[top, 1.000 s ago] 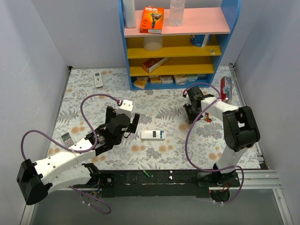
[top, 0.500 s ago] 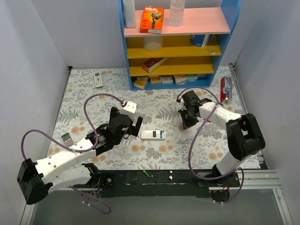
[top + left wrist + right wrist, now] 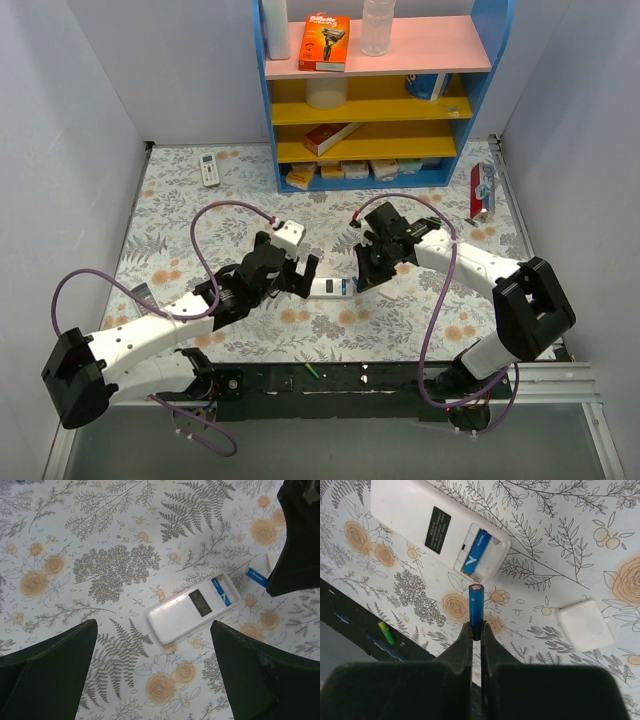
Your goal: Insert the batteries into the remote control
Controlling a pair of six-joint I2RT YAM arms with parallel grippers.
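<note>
Remote control [image 3: 440, 527] lies back-up, recess open w/ one blue cell [image 3: 476, 551] inside. R gripper [image 3: 476, 630] is pinched tight on 2nd blue cell [image 3: 476, 605], just off remote's recess end. L gripper [image 3: 293, 272] is spread wide, empty, over remote's other end.

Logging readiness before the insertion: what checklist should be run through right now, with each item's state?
1. Battery clamped in right tool: ok.
2. Remote bay open, cover off beside it: ok.
3. Slot free beside loaded cell: ok.
4. Battery lined up with that slot: not ok, short of it and skewed.
5. Left tool bracing remote: not ok, open, clear of it.
6. Polarity: cannot tell.
</note>
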